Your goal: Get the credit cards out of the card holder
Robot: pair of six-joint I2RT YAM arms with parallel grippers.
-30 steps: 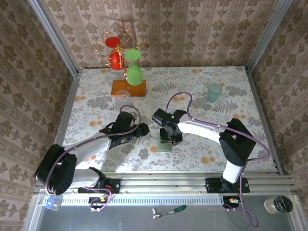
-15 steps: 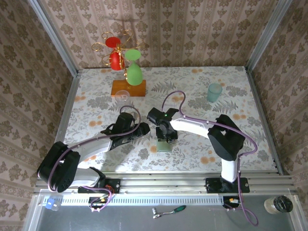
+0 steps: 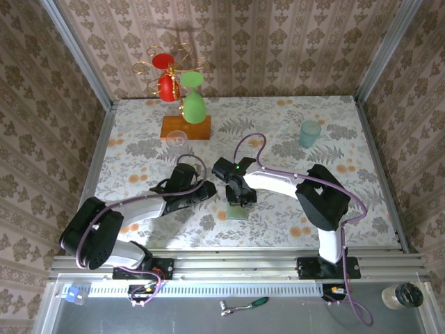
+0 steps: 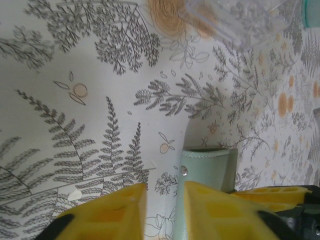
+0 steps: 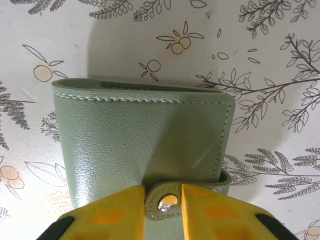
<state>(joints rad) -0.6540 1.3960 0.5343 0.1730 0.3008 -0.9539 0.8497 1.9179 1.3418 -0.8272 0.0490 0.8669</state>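
The card holder (image 3: pixel 237 209), a pale sage-green wallet, lies closed on the flowered tablecloth with its snap tab (image 5: pixel 167 201) fastened. My right gripper (image 3: pixel 238 197) stands straight over it, and its yellow fingers (image 5: pixel 107 215) press in on both sides of the tab. My left gripper (image 3: pixel 208 189) sits low at the wallet's left edge (image 4: pixel 200 165). Its fingertips (image 4: pixel 120 210) stand a narrow gap apart with only tablecloth between them, and one finger overlaps the wallet's side. The credit cards are hidden inside the closed holder.
At the back left stands a wooden base with a gold wire rack (image 3: pixel 184 104) carrying red and green cups. A teal cup (image 3: pixel 310 132) is at the back right. A clear plastic piece (image 4: pixel 235 20) lies beyond the wallet. Patterned walls close in three sides.
The right gripper came down over the wallet and narrowed onto the tab. The left gripper's fingers narrowed too, and its arm crept toward the wallet.
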